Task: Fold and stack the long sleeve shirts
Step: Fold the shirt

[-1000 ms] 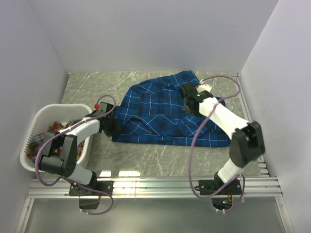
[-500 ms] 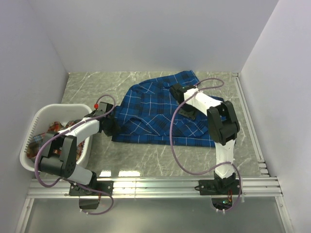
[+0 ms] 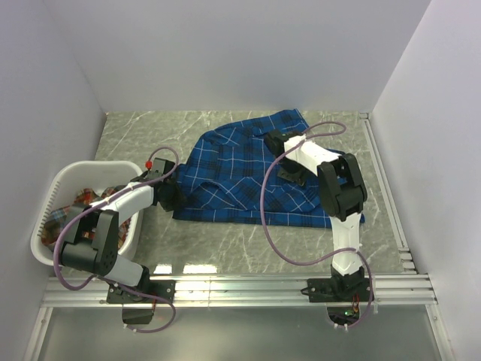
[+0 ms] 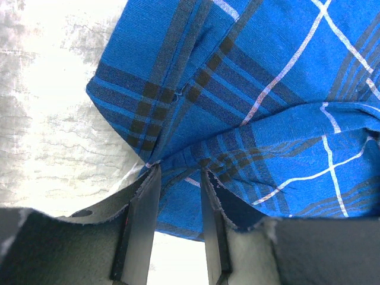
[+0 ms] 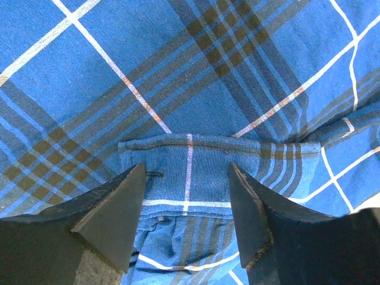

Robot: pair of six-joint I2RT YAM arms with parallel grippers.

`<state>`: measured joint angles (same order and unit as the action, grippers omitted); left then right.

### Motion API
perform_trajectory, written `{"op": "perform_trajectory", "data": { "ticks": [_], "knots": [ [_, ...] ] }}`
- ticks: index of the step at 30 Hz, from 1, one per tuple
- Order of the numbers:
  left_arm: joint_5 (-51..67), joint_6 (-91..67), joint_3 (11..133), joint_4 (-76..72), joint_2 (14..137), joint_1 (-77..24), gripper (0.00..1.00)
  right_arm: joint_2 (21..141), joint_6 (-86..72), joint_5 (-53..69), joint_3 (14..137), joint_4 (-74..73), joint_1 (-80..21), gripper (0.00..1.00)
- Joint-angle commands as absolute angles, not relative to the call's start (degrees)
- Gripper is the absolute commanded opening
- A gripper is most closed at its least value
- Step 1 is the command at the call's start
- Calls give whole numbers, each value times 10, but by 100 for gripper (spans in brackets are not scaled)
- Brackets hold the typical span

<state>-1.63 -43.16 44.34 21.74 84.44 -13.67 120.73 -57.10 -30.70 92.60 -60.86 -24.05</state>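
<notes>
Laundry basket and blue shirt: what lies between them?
In the top view, only the left arm crosses that strip of table, from the laundry basket to the blue shirt, whose edge the left claw hovers over.

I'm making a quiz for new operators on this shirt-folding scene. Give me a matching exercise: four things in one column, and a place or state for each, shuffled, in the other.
Things:
1. blue shirt
2. basket
3. left pincer
4. right pincer

Places and states:
A. open, above the blue fabric
B. white, at the far left
C. spread out in the middle
D. part open, over the shirt's left edge

Pairs: 1-C, 2-B, 3-D, 4-A
</notes>
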Motion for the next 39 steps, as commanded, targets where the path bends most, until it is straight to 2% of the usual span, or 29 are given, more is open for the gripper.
{"op": "perform_trajectory", "data": {
  "ticks": [1, 5, 8, 10, 11, 14, 15, 21, 26, 31, 39],
  "knots": [
    [-23, -435, 443, 208, 828, -134, 40, 1216, -570, -314, 938, -612, -236, 68],
    [-24, -435, 442, 207, 827, -134, 40, 1223, -552, -291, 936, -601, -236, 69],
    [-24, -436, 442, 208, 827, -134, 40, 1216, -548, -288, 931, -601, -236, 60],
    [-24, -435, 441, 208, 828, -134, 40, 1209, -547, -295, 930, -605, -236, 49],
    [-24, -436, 441, 208, 828, -134, 40, 1202, -547, -298, 931, -610, -236, 41],
    [-24, -436, 443, 208, 829, -134, 40, 1182, -542, -307, 931, -614, -236, 28],
    [-24, -436, 443, 208, 829, -134, 40, 1177, -541, -308, 930, -614, -236, 21],
    [-24, -437, 442, 209, 828, -134, 40, 1150, -540, -312, 931, -621, -236, 0],
    [-25, -437, 441, 208, 827, -134, 40, 1135, -534, -305, 937, -615, -236, 0],
    [-25, -439, 440, 210, 826, -134, 40, 1122, -506, -297, 995, -599, -236, 0],
    [-31, -443, 440, 211, 826, -134, 40, 1053, -417, -241, 1055, -462, -252, 0]
  ]
}}
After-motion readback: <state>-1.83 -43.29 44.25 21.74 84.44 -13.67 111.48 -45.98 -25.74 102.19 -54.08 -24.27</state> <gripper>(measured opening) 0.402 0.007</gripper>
